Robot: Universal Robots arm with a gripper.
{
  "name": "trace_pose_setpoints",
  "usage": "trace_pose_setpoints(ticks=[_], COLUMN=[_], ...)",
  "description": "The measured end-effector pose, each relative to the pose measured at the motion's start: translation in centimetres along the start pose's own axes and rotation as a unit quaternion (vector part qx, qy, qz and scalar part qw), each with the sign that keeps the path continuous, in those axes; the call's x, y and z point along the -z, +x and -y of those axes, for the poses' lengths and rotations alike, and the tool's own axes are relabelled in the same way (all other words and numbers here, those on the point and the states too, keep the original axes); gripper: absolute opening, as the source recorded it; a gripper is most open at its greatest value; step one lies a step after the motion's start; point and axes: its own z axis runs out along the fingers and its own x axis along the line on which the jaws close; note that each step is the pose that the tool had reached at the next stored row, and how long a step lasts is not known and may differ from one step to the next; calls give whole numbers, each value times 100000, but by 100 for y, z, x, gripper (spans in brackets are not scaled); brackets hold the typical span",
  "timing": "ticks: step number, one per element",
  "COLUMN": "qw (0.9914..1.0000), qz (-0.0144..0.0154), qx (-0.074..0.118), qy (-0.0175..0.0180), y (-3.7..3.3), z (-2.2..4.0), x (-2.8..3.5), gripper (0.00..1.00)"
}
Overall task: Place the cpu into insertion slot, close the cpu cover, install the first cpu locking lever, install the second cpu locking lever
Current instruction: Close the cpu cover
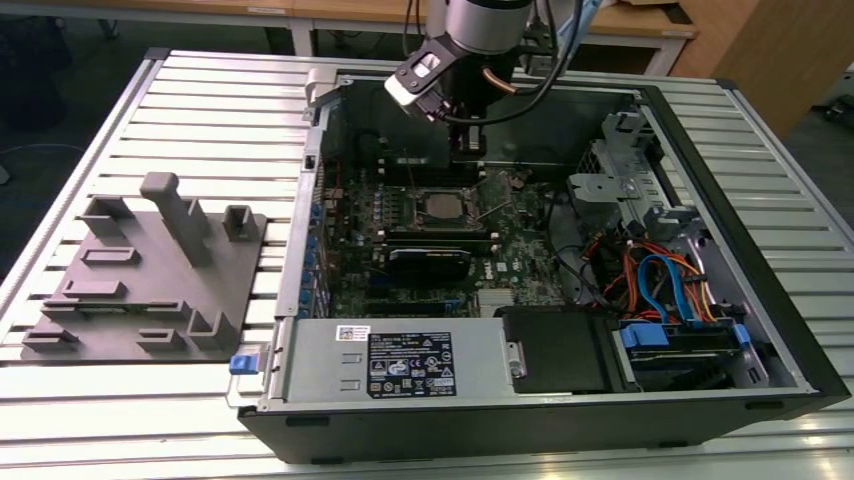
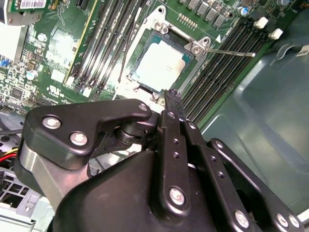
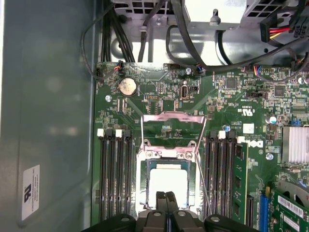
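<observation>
I see one open computer case (image 1: 534,430), with one green motherboard (image 3: 159,96) inside it under my gripper (image 3: 166,195) — its two fingers are pressed together, holding nothing. Two banks of memory slots (image 3: 115,179) flank the fingers, one on each side. One cpu cover (image 3: 173,116) stands swung open just beyond the fingertips. One cpu (image 3: 168,182) sits in the insertion slot (image 3: 144,186) right beneath them — two thin levers jut free beside it.
</observation>
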Motion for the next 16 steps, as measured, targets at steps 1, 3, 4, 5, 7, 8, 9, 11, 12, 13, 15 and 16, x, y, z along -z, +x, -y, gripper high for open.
trace_pose_setpoints(ticks=[1, 3, 4, 5, 7, 8, 9, 11, 12, 13, 15, 16], qw=[100000, 100000, 100000, 100000, 100000, 100000, 100000, 100000, 100000, 100000, 100000, 100000], qz=[-6, -7, -9, -13, -10, -10, -13, -7, -8, -8, -17, -20], qx=[3, 1, 0, 0, 3, 3, 7, 1, 3, 6, 9, 6], qy=[-4, -2, -4, -8, -5, -5, -18, -45, -62, -80, -102, -104], y=[0, 0, 0, -1, -1, -1, -1, 0, 0, 0, 0, 0], z=[-15, -47, -67, -84, -119, -132, -137, -138, -138, -137, -139, -144], x=[0, 0, 0, 0, 0, 1, 1, 16, 32, 46, 49, 49], gripper=[10, 10, 10, 10, 10, 10, 10, 10, 10, 10, 10, 10])
